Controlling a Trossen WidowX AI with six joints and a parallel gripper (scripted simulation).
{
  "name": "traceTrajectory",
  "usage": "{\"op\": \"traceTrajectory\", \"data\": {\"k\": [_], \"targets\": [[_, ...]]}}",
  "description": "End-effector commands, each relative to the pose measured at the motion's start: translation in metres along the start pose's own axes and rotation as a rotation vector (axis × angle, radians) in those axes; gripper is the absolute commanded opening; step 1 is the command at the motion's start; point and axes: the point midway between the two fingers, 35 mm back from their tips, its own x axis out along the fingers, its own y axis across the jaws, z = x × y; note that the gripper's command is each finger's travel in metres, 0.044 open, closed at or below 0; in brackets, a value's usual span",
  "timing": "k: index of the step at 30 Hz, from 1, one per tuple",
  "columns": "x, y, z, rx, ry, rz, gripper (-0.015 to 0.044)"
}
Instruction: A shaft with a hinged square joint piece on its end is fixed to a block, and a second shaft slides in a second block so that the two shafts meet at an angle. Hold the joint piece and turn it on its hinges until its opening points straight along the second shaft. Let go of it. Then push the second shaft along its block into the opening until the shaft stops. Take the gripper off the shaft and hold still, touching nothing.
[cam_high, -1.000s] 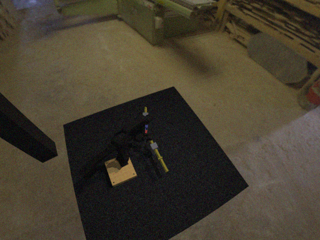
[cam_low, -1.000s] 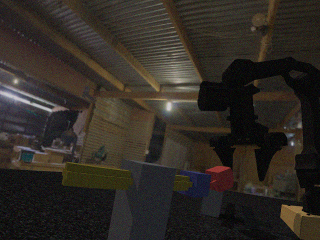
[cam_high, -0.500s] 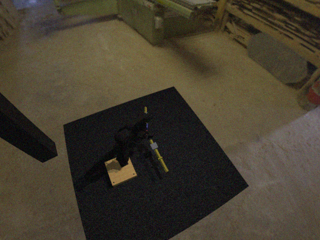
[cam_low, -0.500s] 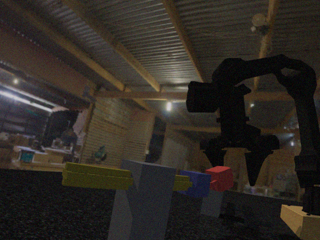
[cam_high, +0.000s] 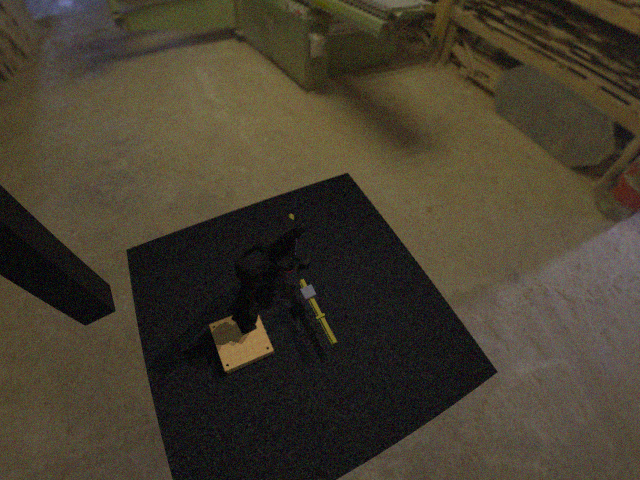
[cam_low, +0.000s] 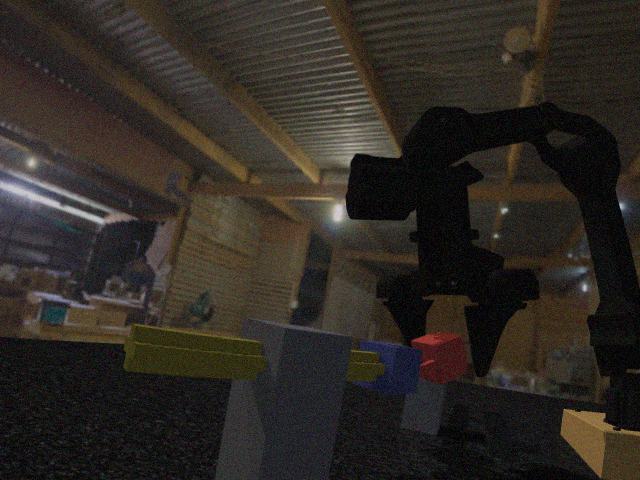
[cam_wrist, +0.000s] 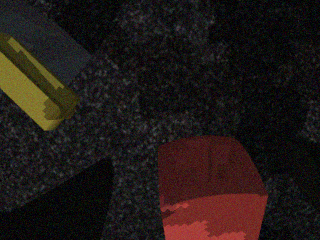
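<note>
Exterior view shows us our tool (cam_low: 448, 356) spread wide around the red joint piece (cam_low: 440, 357) (cam_wrist: 212, 187), gripping nothing; the yellow second shaft (cam_high: 324, 322) (cam_low: 193, 353) (cam_wrist: 32, 85) lies through its grey block (cam_high: 308, 291) (cam_low: 305, 392), apart from the red piece.

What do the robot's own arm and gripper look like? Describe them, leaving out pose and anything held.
The robot's matte black jointed arm has rounded joint housings and a slim upper section. Its black two-fingered gripper has wide finger mounts, and the fingers taper to narrow tips. No sleeve shows; the dim light hides any cables or markings.
</note>
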Motion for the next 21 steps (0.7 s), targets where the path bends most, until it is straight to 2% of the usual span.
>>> {"op": "traceTrajectory", "data": {"k": [1,14,21], "targets": [[0.006,-0.001,-0.001,0.005,-0.001,-0.006,0.0440],[0.024,-0.001,-0.002,0.005,-0.002,-0.006,0.0440],[0.024,-0.001,-0.002,0.005,-0.002,-0.006,0.0256]]}}
